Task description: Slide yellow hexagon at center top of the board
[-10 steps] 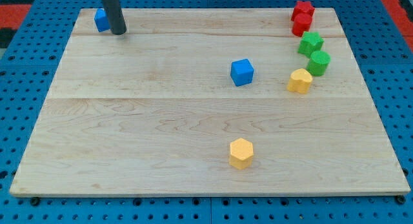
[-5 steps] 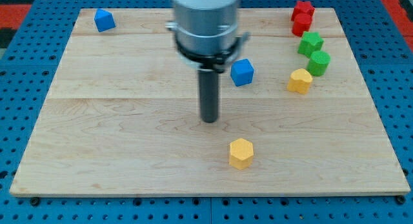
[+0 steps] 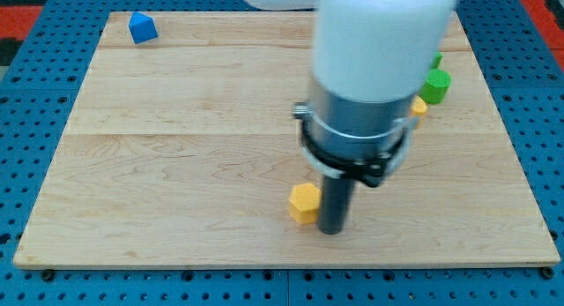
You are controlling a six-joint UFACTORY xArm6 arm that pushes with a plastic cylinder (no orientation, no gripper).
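End effector tip (image 3: 332, 230) touching yellow hexagon (image 3: 304, 202), hexagon on view's left.

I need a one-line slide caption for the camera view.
My tip beside the yellow hexagon, on its right, near the board's bottom edge.

White arm housing, grey collar, straight dark rod.

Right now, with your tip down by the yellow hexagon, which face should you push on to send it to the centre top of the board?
Push its bottom face, from the view's bottom. My tip sits at the right side of the yellow hexagon, so pushing from here would send it left. The goal lies up the board, so I should probably circle below it first; its flat sides give a steady contact.
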